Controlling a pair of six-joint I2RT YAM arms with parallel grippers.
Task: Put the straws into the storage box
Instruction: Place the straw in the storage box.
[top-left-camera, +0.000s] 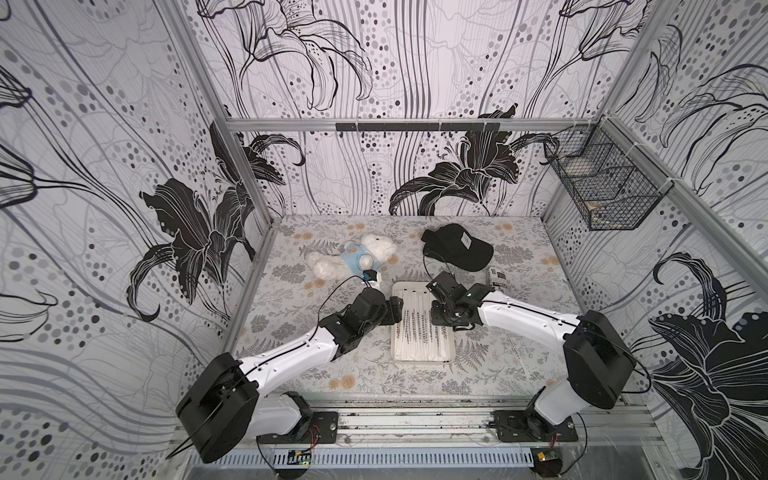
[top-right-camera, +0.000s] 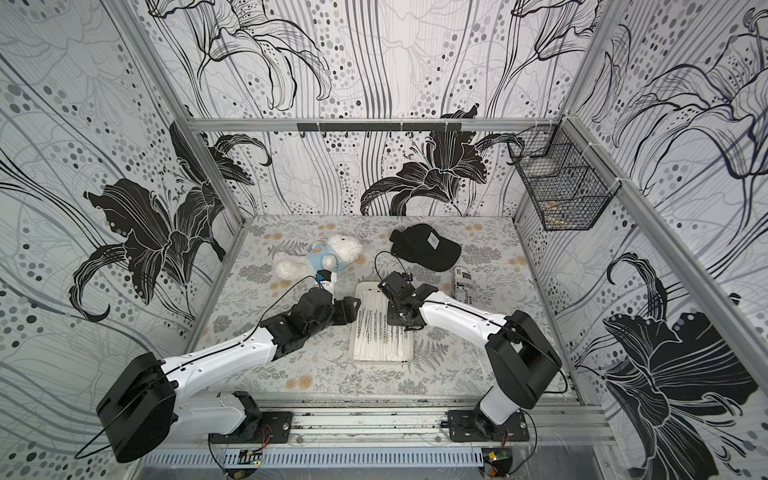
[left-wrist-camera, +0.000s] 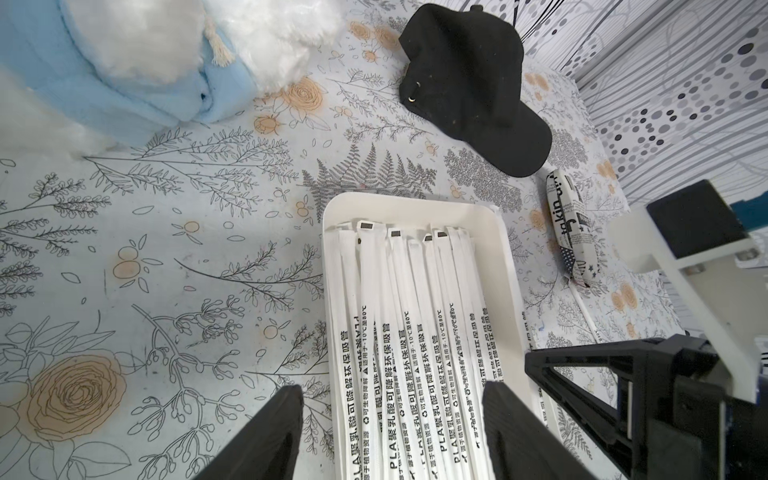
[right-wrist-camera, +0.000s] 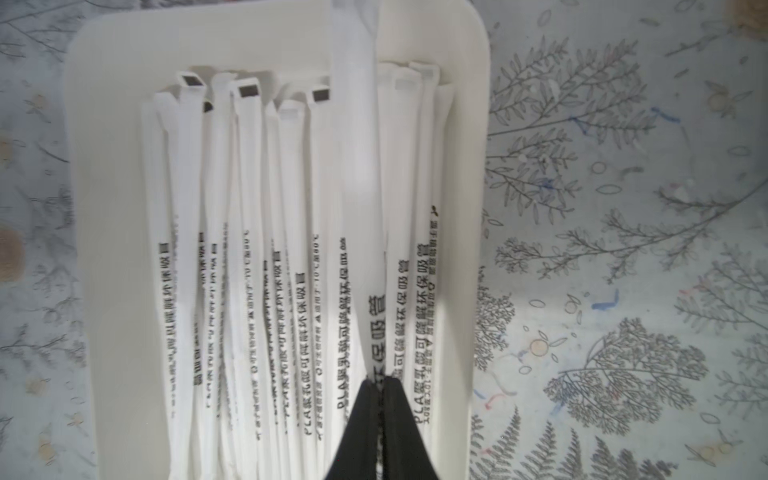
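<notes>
The right hand (right-wrist-camera: 377, 384) is pressed together, pinching one straw (right-wrist-camera: 356, 166) over the storage box (right-wrist-camera: 108, 174), which sits mid-way across the desk (right-wrist-camera: 623, 208) and holds most of the other straws (right-wrist-camera: 249, 257). The left hand (left-wrist-camera: 392, 388) is spread wide and empty, over the box's left side. The pinched straw's far end runs out of the wrist view.

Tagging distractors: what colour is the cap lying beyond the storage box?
Black. The cap shows best in the left wrist view.
</notes>
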